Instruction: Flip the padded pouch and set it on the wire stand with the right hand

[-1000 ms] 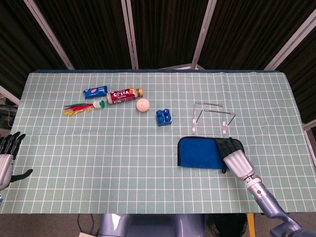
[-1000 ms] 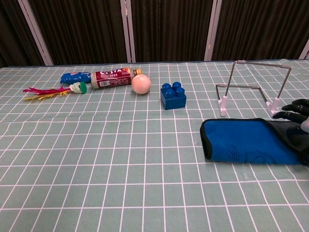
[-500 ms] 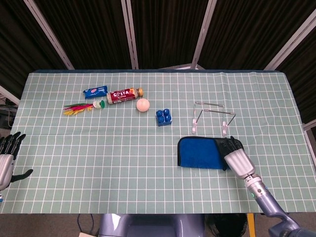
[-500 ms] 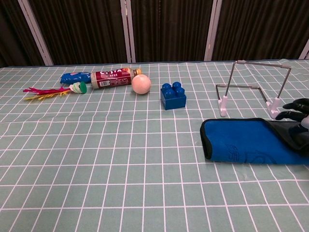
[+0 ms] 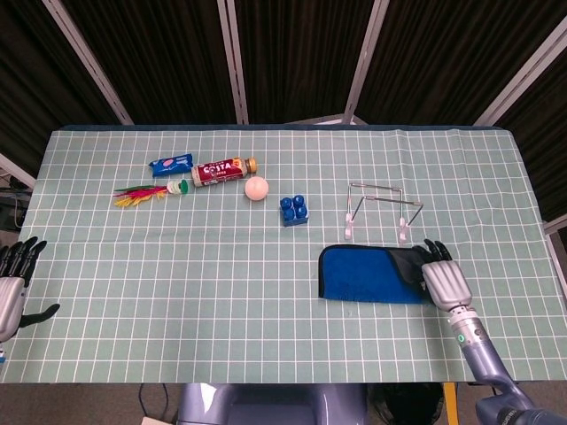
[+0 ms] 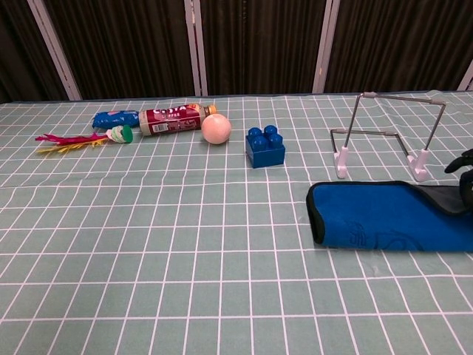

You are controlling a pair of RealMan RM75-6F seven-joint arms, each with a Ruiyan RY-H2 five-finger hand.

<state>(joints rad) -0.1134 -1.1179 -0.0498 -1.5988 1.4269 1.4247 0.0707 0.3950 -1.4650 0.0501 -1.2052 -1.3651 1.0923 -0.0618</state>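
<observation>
The padded pouch [image 5: 368, 274] [image 6: 384, 222] lies flat on the checked cloth, blue with a black right end. My right hand [image 5: 443, 279] sits at that right end with its fingers stretched toward the far side, and only its dark fingertips [image 6: 465, 159] show at the chest view's right edge. The hand has a grip on the pouch's black end. The wire stand [image 5: 381, 212] [image 6: 384, 140] stands empty just behind the pouch. My left hand [image 5: 13, 283] hangs off the table's left edge, fingers apart and holding nothing.
A blue toy block [image 5: 295, 210] and a pale ball [image 5: 256, 188] sit left of the stand. Further left lie a red bottle [image 5: 223, 170], a blue snack pack [image 5: 170, 165] and a feathered shuttlecock [image 5: 146, 192].
My right hand has drawn the pouch's black end rightward, uncovering more of the blue. The rest of the pouch and left hand have not moved.
</observation>
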